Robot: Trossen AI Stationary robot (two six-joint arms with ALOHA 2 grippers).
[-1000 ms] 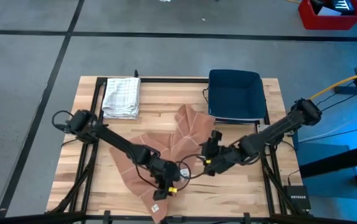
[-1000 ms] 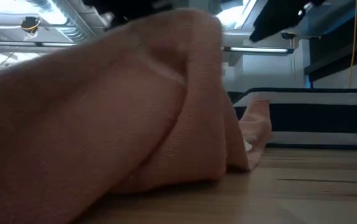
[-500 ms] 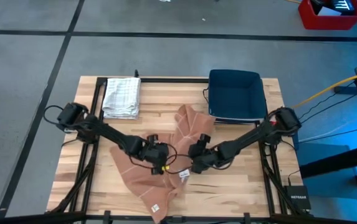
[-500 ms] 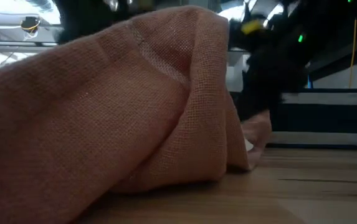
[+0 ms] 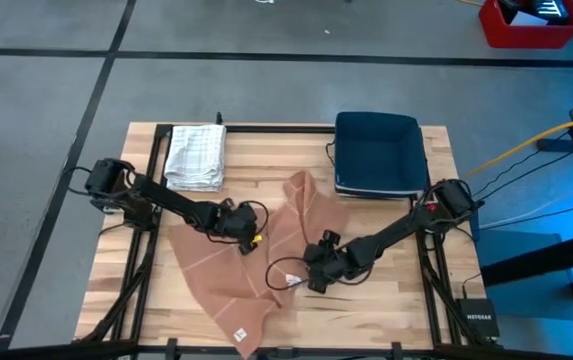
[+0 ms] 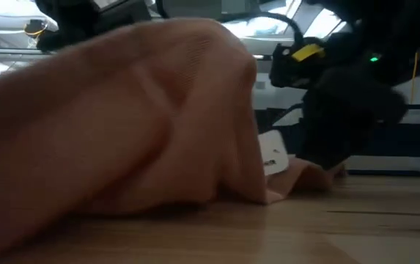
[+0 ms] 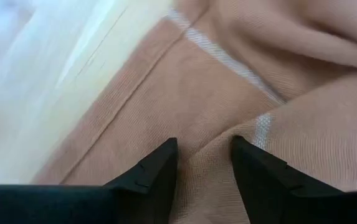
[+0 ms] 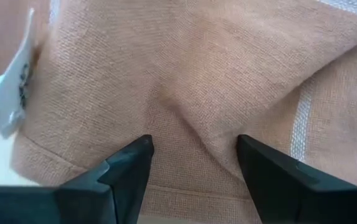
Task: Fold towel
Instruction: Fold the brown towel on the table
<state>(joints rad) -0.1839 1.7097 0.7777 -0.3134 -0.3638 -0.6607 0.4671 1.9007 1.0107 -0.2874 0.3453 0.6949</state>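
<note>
A salmon towel (image 5: 266, 255) lies rumpled on the wooden table, running from the middle toward the near edge, with a white tag (image 5: 288, 280) at its right edge. My left gripper (image 5: 250, 238) points down at the towel's left-middle. It is open, with a raised ridge of cloth (image 7: 206, 165) between its fingers. My right gripper (image 5: 311, 276) is wide open and low over the towel's right edge (image 8: 184, 186), beside the tag (image 8: 10, 93). In the low view the towel (image 6: 122, 125) bulges up close in front. My left gripper comes at the towel slanting from above with its fingers (image 7: 159, 168) on either side of a cloth ridge; I cannot tell whether they touch it. My right gripper slants down over the towel's hem with its fingers (image 8: 128, 168) spread; I cannot tell whether they touch the cloth.
A folded white checked towel (image 5: 196, 155) lies at the far left. A dark blue bin (image 5: 378, 150) stands at the far right. Bare wood (image 5: 386, 315) shows to the right of the towel along the near edge.
My left gripper has gone from the towel's near part toward the far-left and down, turning as it went. My right gripper has sunk to the towel's right edge. The towel's near half now lies flatter and wider.
</note>
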